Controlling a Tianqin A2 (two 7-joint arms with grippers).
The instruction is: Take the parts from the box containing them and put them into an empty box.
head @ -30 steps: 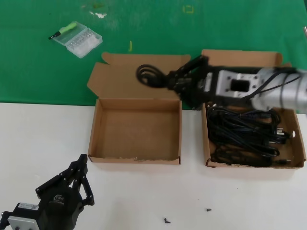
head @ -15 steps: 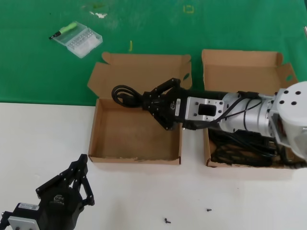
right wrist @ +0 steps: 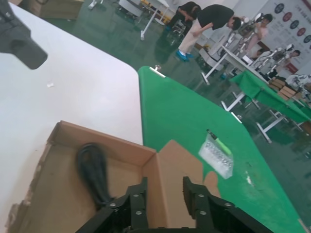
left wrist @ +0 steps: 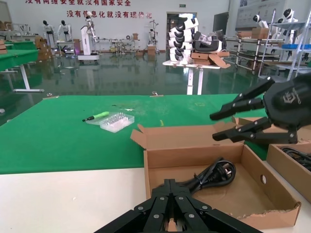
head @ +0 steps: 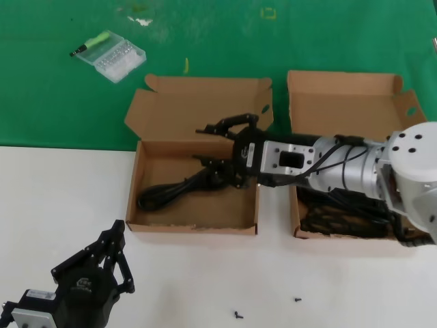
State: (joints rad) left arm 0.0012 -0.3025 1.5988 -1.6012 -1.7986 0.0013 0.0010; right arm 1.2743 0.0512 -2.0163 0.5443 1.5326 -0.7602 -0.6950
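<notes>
The right tool (head: 220, 147) hangs wide open over the empty box (head: 193, 220), holding nothing. One power cord (head: 179, 189) lies inside, touching the floor. It is best to lift straight up, clear of the walls, before reaching right to the full box (head: 343, 101). The left tool (head: 102, 263) waits closed at the near worktop (head: 54, 198).

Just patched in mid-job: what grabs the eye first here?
The right gripper hangs open over the left carton, with one black power cord lying on its floor. The carton to the right holds a tangle of cords. The left gripper waits near the table's front edge.
</notes>
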